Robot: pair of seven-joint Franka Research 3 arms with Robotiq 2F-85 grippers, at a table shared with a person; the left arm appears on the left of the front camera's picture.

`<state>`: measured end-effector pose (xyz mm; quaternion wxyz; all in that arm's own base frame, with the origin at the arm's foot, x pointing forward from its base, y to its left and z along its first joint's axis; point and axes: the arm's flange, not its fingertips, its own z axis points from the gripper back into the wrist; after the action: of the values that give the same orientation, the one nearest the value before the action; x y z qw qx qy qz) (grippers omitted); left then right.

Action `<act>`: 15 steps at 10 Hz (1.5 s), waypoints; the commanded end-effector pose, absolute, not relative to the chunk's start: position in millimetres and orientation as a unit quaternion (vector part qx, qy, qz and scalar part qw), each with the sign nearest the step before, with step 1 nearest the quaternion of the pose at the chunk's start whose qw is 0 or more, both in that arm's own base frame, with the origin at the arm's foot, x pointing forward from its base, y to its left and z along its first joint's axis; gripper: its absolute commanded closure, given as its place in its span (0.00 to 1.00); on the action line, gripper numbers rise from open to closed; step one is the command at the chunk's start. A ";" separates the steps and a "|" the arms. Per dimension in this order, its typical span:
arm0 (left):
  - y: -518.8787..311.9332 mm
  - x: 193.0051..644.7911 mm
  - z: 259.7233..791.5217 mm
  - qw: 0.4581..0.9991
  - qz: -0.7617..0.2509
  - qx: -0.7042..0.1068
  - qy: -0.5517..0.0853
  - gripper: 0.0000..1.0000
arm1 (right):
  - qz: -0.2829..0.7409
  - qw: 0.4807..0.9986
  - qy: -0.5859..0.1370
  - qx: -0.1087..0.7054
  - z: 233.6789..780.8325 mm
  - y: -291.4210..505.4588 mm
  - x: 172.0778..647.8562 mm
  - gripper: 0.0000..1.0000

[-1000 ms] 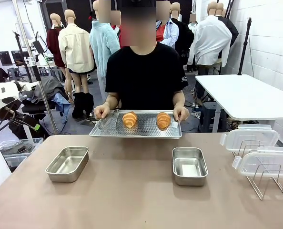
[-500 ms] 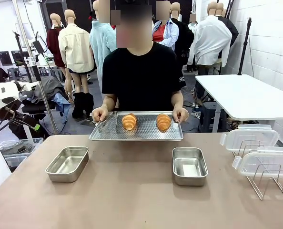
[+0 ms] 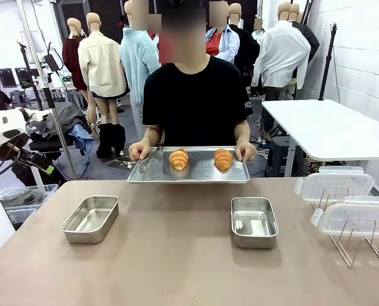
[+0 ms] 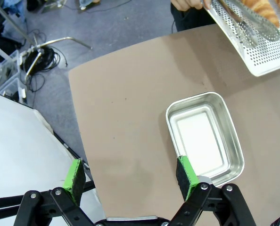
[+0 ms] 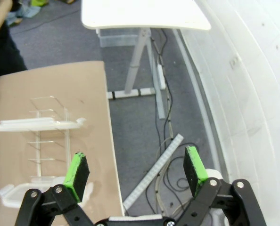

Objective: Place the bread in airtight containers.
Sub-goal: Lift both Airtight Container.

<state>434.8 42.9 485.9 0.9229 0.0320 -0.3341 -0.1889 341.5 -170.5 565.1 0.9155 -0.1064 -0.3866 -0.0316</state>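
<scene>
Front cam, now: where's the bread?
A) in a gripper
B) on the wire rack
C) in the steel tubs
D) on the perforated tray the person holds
D: the two croissants lie on the perforated tray that the person holds; both steel tubs are empty.

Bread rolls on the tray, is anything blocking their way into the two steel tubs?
Nothing visible does. The left tub and right tub stand open, lids off on the rack; only bare table lies between them and the tray.
</scene>
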 end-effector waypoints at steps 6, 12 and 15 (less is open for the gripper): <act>-55.9 424.2 581.6 0.955 -0.173 0.131 -0.202 0.00 | 0.095 0.970 -0.214 -0.064 706.6 68.7 431.3 0.00; -53.3 438.6 533.4 0.982 -0.123 0.061 -0.128 0.00 | 0.071 0.991 -0.110 -0.027 619.0 122.4 442.4 0.00; -51.5 447.3 517.7 0.987 -0.103 0.047 -0.114 0.00 | 0.071 0.991 -0.110 -0.027 619.0 122.4 442.4 0.00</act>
<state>442.5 -54.5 528.0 0.9850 0.0508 -0.1239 -0.1089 439.5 124.3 619.9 0.9910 -0.0220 -0.1160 0.0633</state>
